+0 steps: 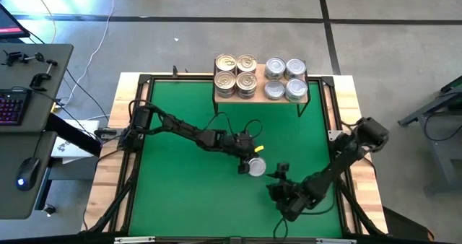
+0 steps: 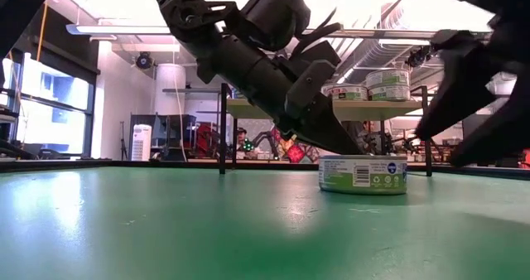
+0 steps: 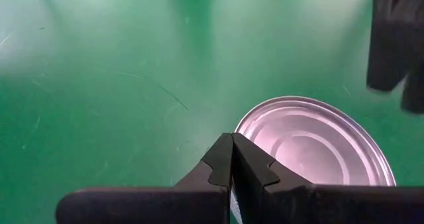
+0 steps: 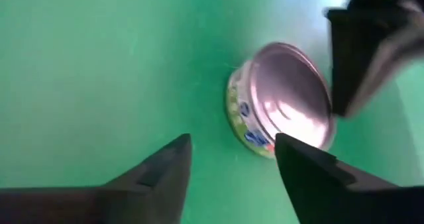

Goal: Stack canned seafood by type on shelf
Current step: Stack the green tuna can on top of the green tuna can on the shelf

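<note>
One silver-lidded can (image 1: 256, 167) stands flat on the green mat, also seen in the low view (image 2: 363, 174). My left gripper (image 1: 250, 156) is shut, and its tips sit at the can's far-left rim. My right gripper (image 4: 232, 141) is open and hovers just right of and nearer than the can (image 4: 281, 98), apart from it. The wooden shelf (image 1: 310, 98) at the mat's far edge carries golden-lidded cans (image 1: 236, 73) stacked on its left and silver-lidded cans (image 1: 285, 79) on its right. My left gripper meets the can with its shut fingertips (image 3: 232, 144) at the lid's rim (image 3: 246, 121), on the can's far-left side. The fingers slant down from the table's far-left side (image 2: 327, 135). The can stays upright, its base flat on the mat.
The green mat (image 1: 180, 186) lies bare on its left and near parts. Black frame rails (image 1: 137, 128) edge the mat. A side table with keyboard and mouse (image 1: 22, 107) stands left of the work table. The shelf legs (image 2: 222, 127) rise behind the can.
</note>
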You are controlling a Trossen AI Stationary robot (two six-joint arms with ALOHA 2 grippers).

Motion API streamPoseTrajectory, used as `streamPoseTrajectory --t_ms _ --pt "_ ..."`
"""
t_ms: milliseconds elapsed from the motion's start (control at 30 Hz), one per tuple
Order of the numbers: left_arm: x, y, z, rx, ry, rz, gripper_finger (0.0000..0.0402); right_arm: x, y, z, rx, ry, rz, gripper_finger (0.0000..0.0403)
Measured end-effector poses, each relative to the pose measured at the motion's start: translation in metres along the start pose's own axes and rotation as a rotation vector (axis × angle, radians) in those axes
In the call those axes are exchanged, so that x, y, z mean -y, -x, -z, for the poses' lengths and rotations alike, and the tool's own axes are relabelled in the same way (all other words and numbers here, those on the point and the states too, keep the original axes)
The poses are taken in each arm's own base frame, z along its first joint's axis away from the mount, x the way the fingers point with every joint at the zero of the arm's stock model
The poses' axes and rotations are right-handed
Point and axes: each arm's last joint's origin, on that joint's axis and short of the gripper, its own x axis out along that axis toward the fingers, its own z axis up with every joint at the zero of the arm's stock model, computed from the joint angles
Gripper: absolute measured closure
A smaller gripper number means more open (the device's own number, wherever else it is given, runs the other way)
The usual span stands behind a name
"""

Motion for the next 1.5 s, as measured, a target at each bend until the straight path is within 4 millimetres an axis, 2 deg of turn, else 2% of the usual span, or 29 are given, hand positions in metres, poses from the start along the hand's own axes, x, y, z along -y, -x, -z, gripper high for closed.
streamPoseTrajectory --t_ms 100,267,467,700,933,1500 --pt "0.000 -0.003 0.003 -0.003 0.000 -0.001 0.0401 -0.001 -0.015 -0.002 0.003 0.115 0.014 0.0168" --pt "0.000 -0.004 0.004 -0.011 0.007 0.002 0.0401 0.003 -0.038 -0.002 -0.025 0.216 0.055 0.0163" --pt "0.000 -0.005 0.005 -0.018 0.003 0.006 0.0401 0.012 -0.050 -0.004 -0.043 0.217 0.106 0.0163" --pt "0.000 -0.005 0.006 -0.020 0.001 0.010 0.0401 0.013 -0.049 -0.005 -0.036 0.222 0.157 0.0164" --pt "0.000 -0.005 0.007 -0.023 0.007 0.010 0.0401 0.014 -0.043 -0.018 -0.038 0.216 0.169 0.0176" --pt "0.001 -0.005 0.008 -0.032 0.010 0.015 0.0401 0.023 -0.029 -0.029 -0.133 0.100 0.206 0.0181"
